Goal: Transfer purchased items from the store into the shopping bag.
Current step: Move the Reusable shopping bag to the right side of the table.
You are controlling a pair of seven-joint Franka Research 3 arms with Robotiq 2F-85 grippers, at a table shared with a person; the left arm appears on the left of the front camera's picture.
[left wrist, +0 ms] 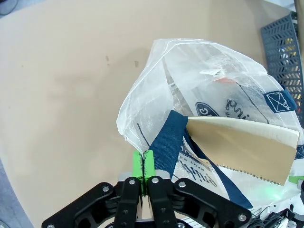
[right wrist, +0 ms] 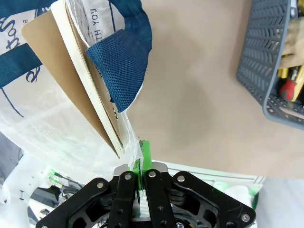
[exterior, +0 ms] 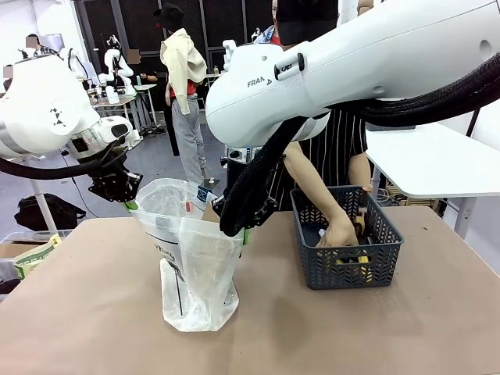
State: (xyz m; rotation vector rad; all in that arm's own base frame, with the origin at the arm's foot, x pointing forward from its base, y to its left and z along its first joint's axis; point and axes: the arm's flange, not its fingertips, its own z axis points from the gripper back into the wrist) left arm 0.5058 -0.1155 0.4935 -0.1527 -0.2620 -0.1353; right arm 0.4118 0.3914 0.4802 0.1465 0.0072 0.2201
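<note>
The whitish shopping bag (exterior: 191,258) stands open at mid-table. My left gripper (exterior: 128,201) is shut on its left rim; in the left wrist view the green pads (left wrist: 144,167) pinch the plastic beside a navy handle (left wrist: 167,145). My right gripper (exterior: 244,232), half hidden by its black hose, is shut on the right rim (right wrist: 141,154). A tan spiral notebook (left wrist: 237,147) sits inside the bag (right wrist: 78,90). The dark grey basket (exterior: 348,262) stands to the right. A person's hand (exterior: 340,233) reaches among yellow and red items (right wrist: 286,81) in it.
The brown tabletop (exterior: 94,312) is bare around the bag. My right arm's bulky white link (exterior: 328,70) crosses above the middle. A white table (exterior: 437,160) stands at the far right, and a box with a packet (exterior: 31,254) sits off the left edge.
</note>
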